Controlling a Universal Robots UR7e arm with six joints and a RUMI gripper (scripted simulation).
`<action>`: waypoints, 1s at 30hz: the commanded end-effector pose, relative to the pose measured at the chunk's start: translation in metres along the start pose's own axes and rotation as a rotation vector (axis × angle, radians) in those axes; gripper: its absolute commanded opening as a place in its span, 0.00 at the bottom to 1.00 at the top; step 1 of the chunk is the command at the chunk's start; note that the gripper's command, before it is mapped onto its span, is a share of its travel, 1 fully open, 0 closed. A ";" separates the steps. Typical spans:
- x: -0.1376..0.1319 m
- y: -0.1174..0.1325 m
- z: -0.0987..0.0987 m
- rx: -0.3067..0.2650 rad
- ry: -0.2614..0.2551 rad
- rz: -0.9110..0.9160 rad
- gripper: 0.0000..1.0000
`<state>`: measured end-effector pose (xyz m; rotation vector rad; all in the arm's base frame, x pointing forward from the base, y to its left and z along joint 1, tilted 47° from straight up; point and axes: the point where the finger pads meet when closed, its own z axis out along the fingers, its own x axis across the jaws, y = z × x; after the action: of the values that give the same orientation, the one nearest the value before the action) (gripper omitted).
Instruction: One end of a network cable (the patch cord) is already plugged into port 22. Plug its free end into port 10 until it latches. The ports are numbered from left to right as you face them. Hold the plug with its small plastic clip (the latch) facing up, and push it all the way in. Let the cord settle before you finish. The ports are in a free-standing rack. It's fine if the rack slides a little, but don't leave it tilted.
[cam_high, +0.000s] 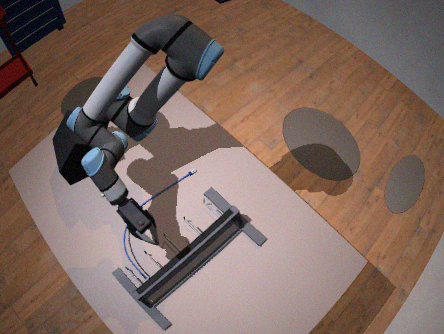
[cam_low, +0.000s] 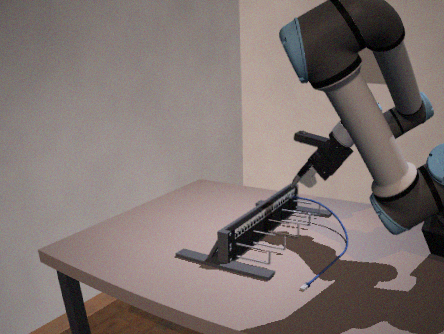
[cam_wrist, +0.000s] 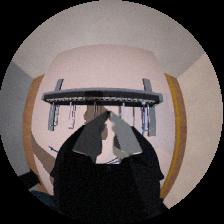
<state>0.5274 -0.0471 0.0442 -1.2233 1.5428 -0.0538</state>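
Hovering closed and holding nothing, the claw (cam_high: 158, 243) (cam_low: 294, 185) (cam_wrist: 108, 111), port numbers unreadable on the rack (cam_high: 187, 254) (cam_low: 224, 245) (cam_wrist: 102, 95), latch too small to tell.

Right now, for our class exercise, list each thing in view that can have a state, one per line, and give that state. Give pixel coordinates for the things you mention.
Gripper (cam_high: 158, 243) (cam_low: 293, 185) (cam_wrist: 108, 111): shut, nothing between its fingers.
Rack (cam_high: 188, 254) (cam_low: 225, 246) (cam_wrist: 102, 93): upright on its feet.
Network cable (cam_high: 168, 187) (cam_low: 346, 235): one end at the rack, curving across the table.
Free plug (cam_high: 193, 172) (cam_low: 304, 287): unplugged, lying on the table (cam_high: 310, 260) (cam_low: 125, 240) (cam_wrist: 105, 62).
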 end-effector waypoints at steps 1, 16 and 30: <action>0.001 -0.001 0.009 0.007 0.009 0.001 0.00; 0.001 -0.001 0.026 0.007 0.009 0.001 0.00; 0.001 -0.001 0.034 0.007 0.009 0.001 0.00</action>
<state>0.5524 -0.0300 0.0311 -1.2202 1.5485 -0.0608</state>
